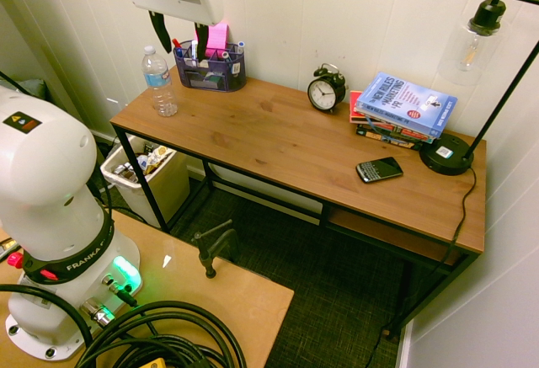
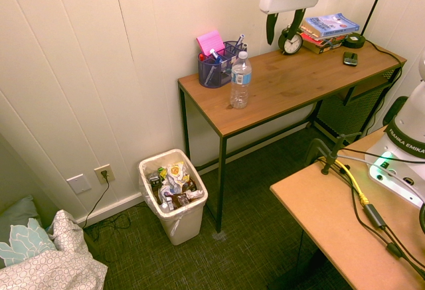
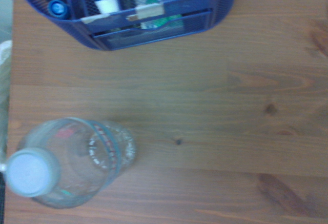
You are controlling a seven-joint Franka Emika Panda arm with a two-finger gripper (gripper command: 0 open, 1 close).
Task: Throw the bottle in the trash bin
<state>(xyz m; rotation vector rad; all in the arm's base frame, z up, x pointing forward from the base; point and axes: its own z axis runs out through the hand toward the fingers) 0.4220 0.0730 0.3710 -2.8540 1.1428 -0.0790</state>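
The bottle [image 1: 158, 81] [image 2: 240, 80] [image 3: 72, 162] is small, clear plastic with a white cap and stands upright near the end of the wooden desk [image 1: 286, 145] beside the wall. My gripper [image 1: 179, 33] [image 2: 284, 26] hangs open and empty high above the desk, over the pen organiser and to one side of the bottle. The trash bin [image 2: 174, 197] [image 1: 145, 176] is a cream-white rectangular bin with mixed rubbish inside. It stands on the floor beside that end of the desk. From the wrist, the bottle shows from above.
A dark blue mesh pen organiser [image 1: 210, 67] [image 3: 128, 8] with a pink note sits at the desk's back edge. Further along the desk are an alarm clock [image 1: 326, 90], stacked books [image 1: 400, 111], a phone [image 1: 379, 168] and a black lamp [image 1: 472, 73].
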